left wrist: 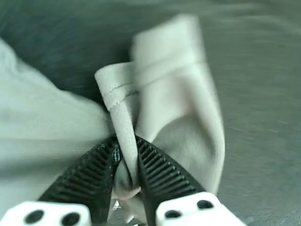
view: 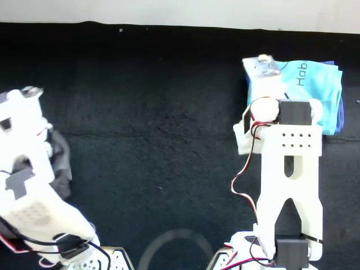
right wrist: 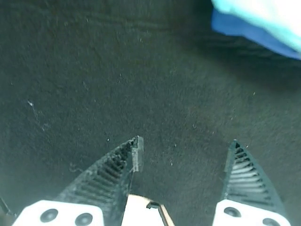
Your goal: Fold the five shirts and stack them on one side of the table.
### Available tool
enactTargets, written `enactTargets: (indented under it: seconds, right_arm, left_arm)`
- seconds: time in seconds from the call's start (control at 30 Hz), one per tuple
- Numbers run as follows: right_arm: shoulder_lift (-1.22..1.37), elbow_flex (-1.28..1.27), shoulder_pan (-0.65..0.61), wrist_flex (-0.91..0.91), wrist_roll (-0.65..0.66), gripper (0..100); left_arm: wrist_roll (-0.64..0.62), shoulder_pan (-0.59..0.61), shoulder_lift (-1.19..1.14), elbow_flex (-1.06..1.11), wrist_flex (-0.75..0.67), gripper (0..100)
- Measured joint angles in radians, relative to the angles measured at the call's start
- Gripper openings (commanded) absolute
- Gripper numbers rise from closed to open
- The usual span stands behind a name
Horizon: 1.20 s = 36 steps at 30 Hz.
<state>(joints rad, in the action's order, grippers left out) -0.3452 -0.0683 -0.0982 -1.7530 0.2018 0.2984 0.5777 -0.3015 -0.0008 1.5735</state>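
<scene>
The left gripper (left wrist: pixel 127 167) is clamped tight on a bunched fold of a pale grey cotton shirt (left wrist: pixel 181 113). Its black ribbed fingers (left wrist: pixel 162 174) pinch a stitched hem between them, and the rest of the fabric billows loosely to either side. In the high view a crumpled grey bundle lies against the left arm at the table's left edge; it is probably the same shirt, though most of it is hidden behind the arm.

The right gripper (right wrist: pixel 184 155) is spread wide and holds nothing, with both toothed fingertips above bare black tablecloth (right wrist: pixel 117 70). Just beyond it lies the edge of a folded turquoise shirt (view: pixel 315 84), which sits on top of a folded dark blue shirt (view: pixel 339 118). The two form a neat stack at the far right of the table. From above, the right arm's forward end overlaps the left side of that stack.
</scene>
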Motion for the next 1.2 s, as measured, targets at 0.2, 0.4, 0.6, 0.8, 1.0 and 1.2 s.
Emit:
enactTargets:
  seconds: [0.2, 0.4, 0.6, 0.8, 1.0, 1.2]
  right_arm:
    - [-0.002, -0.117, 0.0, 0.061, 0.0, 27.5]
    - [-0.002, -0.21, 0.0, 0.109, 0.0, 27.5]
    - [-0.002, -0.221, 0.0, 0.114, 0.0, 27.5]
    - [-0.002, -0.221, 0.0, 0.114, 0.0, 27.5]
    - [-0.002, -0.221, 0.0, 0.114, 0.0, 27.5]
    - [-0.002, -0.221, 0.0, 0.114, 0.0, 27.5]
  left_arm:
    - [-0.08, -0.319, 0.224, 0.0, 0.028, 1]
    - [-0.097, -0.637, 0.45, -0.028, 0.034, 1]
    - [-0.097, -0.842, 0.543, -0.284, 0.035, 1]
    - [-0.097, -0.876, 0.552, -0.414, 0.035, 2]
    - [-0.097, -0.878, 0.473, -0.222, 0.035, 18]
    - [-0.097, -0.865, 0.428, -0.132, 0.035, 17]
